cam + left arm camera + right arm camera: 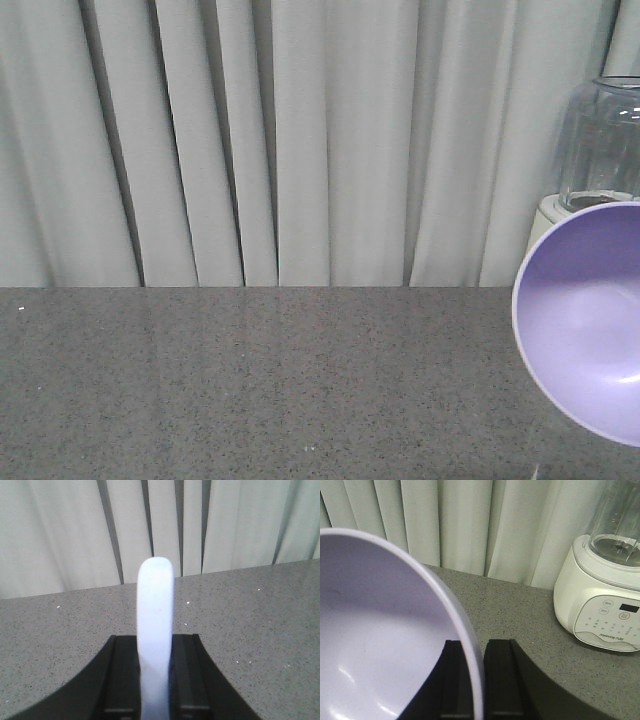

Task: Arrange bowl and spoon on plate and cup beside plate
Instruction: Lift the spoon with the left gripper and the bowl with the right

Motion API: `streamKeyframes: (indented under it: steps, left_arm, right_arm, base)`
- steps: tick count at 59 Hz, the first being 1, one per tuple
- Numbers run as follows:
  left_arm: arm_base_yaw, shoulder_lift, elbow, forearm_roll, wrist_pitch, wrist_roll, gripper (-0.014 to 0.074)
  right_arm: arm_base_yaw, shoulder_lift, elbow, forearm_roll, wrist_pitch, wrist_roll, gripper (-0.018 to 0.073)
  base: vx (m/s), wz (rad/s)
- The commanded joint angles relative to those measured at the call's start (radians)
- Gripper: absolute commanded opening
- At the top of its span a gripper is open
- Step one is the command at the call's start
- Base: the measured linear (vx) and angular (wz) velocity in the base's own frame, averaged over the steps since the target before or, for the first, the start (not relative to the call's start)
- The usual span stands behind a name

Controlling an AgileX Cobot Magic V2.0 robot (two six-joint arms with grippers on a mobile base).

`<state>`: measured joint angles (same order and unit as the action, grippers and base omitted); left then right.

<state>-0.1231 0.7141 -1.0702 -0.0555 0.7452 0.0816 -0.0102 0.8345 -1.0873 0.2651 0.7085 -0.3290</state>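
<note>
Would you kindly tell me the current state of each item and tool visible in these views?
bowl: empty, tipped on edge, rim clamped in the right tool.
spoon: gripped in the left tool, rounded end sticking out past the fingers.
left tool: shut on the spoon.
right tool: shut on the bowl's rim.
blender: upright on the counter, jar looks empty.
</note>
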Motion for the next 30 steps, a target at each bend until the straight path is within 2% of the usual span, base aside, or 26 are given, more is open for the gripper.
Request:
streamKeyframes:
  steps: [1, 30]
  left_arm:
    - [-0.007, -0.003, -0.021, -0.01, -0.081, -0.001, -0.0006]
    - [-0.007, -0.003, -0.021, -0.01, -0.081, -0.001, -0.0006]
  right_arm:
    - [-0.002, -0.009, -0.028, 0.009, -0.086, -0.007, -0.0009]
    - [-0.002, -0.009, -0.028, 0.009, -0.086, -0.006, -0.0009]
  base:
    - [-0.01, 0.01]
    - [-0.07, 0.0]
